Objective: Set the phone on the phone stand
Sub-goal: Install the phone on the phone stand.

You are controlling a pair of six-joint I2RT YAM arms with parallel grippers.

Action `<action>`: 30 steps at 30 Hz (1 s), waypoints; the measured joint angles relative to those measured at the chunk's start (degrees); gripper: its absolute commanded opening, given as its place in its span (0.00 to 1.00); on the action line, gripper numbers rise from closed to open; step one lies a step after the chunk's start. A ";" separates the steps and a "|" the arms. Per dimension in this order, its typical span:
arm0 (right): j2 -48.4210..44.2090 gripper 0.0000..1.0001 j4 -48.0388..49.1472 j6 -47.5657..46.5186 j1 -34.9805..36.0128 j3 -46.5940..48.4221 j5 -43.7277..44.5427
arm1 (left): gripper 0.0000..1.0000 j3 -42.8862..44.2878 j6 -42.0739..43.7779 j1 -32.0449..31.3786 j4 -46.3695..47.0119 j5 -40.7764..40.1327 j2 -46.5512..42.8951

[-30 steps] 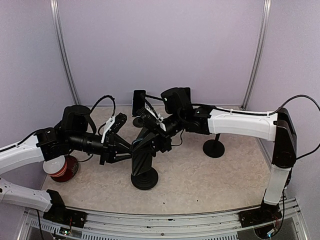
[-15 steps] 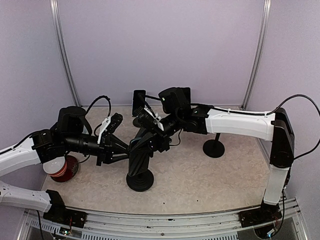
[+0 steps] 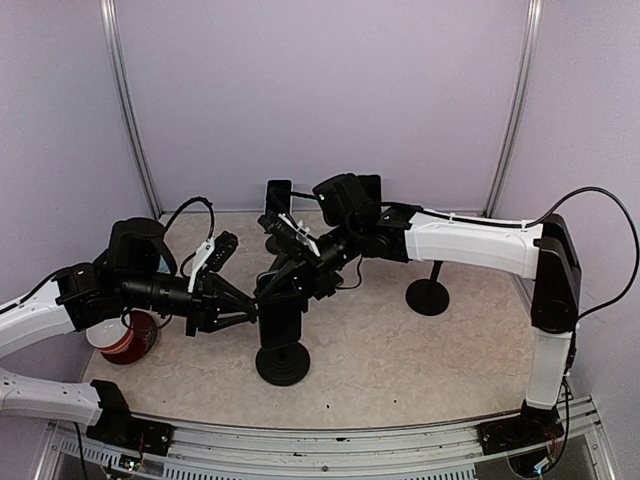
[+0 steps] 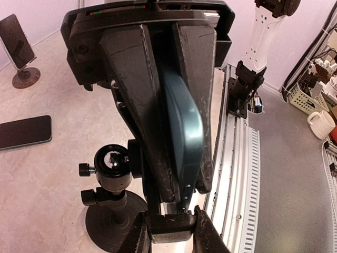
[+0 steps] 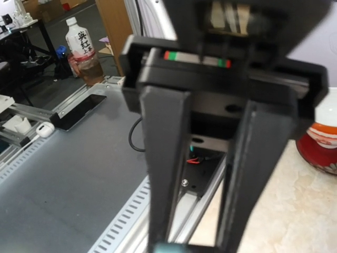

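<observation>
**Phone held at stand, not yet seated**

The phone stand [image 3: 283,362] is noted nearest, on its round base. The right gripper [image 4: 184,196] is clamped on the teal phone [image 4: 185,118], which is held edge-on just above the stand's cradle [image 4: 171,227]. The left gripper is closed on the stand's holder. Judged step: insertion. The phone is to be lowered squarely into the cradle, then released.

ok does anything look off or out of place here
a spare phone lies flat on the table near the stand, on no stand itself. the teal phone is clamped edge-on in the right gripper; nothing looks damaged or spilled
</observation>
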 measured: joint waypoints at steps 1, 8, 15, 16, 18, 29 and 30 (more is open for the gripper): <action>0.04 0.00 0.24 0.46 0.00 0.02 0.07 | 0.00 -0.55 -0.26 0.00 0.50 -0.04 -0.59; 0.39 0.00 1.90 4.04 0.00 0.28 1.36 | 0.00 -2.80 -0.98 0.00 2.60 -1.29 -3.10; 0.66 0.00 1.90 6.99 0.00 0.61 2.75 | 0.00 -2.82 -1.75 0.04 2.58 -1.53 -3.02; 0.66 0.00 1.90 7.23 0.00 0.61 2.84 | 0.00 -2.82 -1.86 0.04 2.58 -1.53 -2.97; 0.66 0.00 1.95 7.54 0.00 0.59 2.99 | 0.00 -2.95 -2.03 0.04 2.78 -1.53 -2.91; 0.61 0.00 1.97 8.44 0.00 0.26 4.02 | 0.00 -3.23 -3.54 0.04 3.82 -1.49 -1.64; 0.59 0.00 1.95 8.46 0.00 0.26 4.07 | 0.00 -3.23 -3.69 0.04 4.00 -1.49 -1.53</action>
